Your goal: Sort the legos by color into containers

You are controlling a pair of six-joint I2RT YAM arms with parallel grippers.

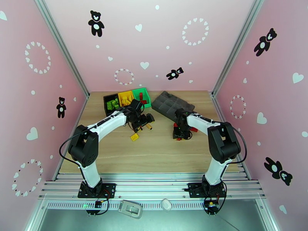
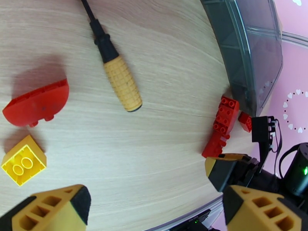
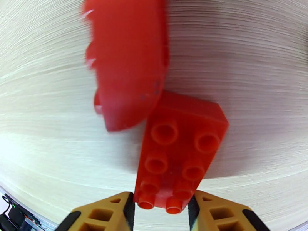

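Note:
In the right wrist view, my right gripper is shut on the narrow end of a red wedge lego lying on the table, one pad against each side. A red curved lego touches its far corner. My left gripper hangs open over bare wood, with a yellow lego and another red curved lego ahead on its left. More red legos lie by the grey tray. The containers stand at the back left: black, yellow and green, each holding legos.
A screwdriver with a yellowish handle lies in front of the left gripper. The flat dark grey tray sits at the back centre, just behind the right gripper. A yellow lego lies near the table's middle.

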